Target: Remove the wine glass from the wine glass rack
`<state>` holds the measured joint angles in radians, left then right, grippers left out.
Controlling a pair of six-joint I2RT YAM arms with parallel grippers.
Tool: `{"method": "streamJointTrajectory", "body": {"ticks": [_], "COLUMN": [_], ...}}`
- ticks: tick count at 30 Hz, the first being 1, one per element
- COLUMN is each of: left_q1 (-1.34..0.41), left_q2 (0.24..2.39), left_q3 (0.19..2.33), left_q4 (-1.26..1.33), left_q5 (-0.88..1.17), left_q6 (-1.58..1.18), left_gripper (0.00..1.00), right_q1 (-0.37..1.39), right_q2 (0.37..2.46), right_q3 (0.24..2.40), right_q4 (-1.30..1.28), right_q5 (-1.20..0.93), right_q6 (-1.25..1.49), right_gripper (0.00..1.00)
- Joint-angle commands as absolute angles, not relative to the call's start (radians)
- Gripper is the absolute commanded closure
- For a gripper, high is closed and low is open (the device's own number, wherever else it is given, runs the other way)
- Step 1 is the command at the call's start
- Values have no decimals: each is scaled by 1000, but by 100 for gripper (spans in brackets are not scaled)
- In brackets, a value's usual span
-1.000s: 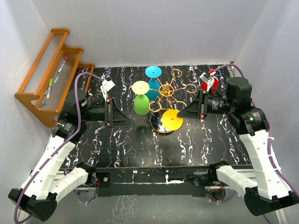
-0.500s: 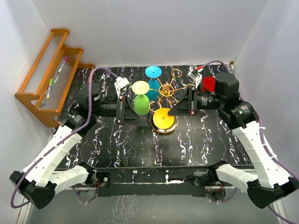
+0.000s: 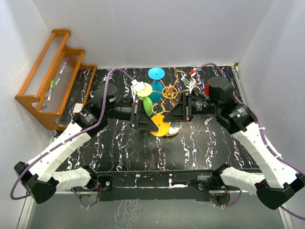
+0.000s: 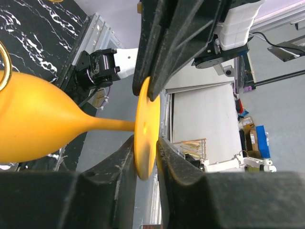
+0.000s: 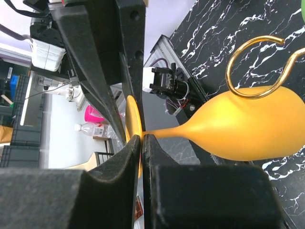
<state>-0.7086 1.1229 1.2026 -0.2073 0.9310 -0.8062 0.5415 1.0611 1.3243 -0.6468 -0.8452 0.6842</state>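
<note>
Two hands [image 4: 145,145] [image 5: 141,139] pinch thin disc foot [image 4: 144,114], yellow glass [image 4: 38,126].

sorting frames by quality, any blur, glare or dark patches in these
Top view: sharp and evenly lit, no strong glare on the table. Left wrist: glass crisp, near fingers black and featureless, background bright. Right wrist: glass sharp, highlights on the rack ring, fingers just as dark.
</note>
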Motion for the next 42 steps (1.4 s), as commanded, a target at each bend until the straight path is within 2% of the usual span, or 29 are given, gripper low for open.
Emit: {"method": "streamJointTrajectory", "body": {"ticks": [1, 2, 4, 10, 15, 24, 30, 33, 36, 37, 39, 42], "left_q1": [-748, -755, -765, -784, -801, -838, -844, -848, -848, -848, -848, -848], "left_q2": [1129, 1129, 1126, 1099, 1104, 1133, 1149, 1156, 1149, 1140, 1116, 1054], "left_q3": [1242, 1242, 1242, 1273, 1289, 1297, 1314, 1329, 1367, 1380, 1404, 1429], "left_q4": [-215, -218, -221, -249, -252, -237, -243, -252, -308, -333, -379, -437], "left_q5": [908, 902, 893, 862, 847, 826, 815, 801, 752, 732, 704, 650], "left_q6": [-781, -779, -780, -783, -788, -796, -797, -802, -793, -792, -794, -810], "left_gripper": [92, 100, 100, 100, 100, 100, 100, 99, 79, 65, 52, 48], "right_q1": [569, 572, 574, 575, 581, 607, 628, 634, 635, 635, 634, 634], "right_q2": [1055, 1051, 1042, 999, 983, 990, 984, 982, 976, 976, 977, 986], "right_q3": [1362, 1362, 1359, 1341, 1341, 1328, 1317, 1331, 1384, 1407, 1452, 1511], "right_q4": [-566, -568, -577, -623, -636, -636, -643, -672, -739, -764, -807, -840], "right_q5": [-803, -803, -806, -898, -933, -918, -908, -894, -851, -830, -806, -812], "right_q6": [689, 688, 684, 632, 617, 614, 610, 593, 550, 533, 504, 475], "right_gripper": [92, 92, 91, 75, 73, 76, 91, 92, 92, 92, 92, 92]}}
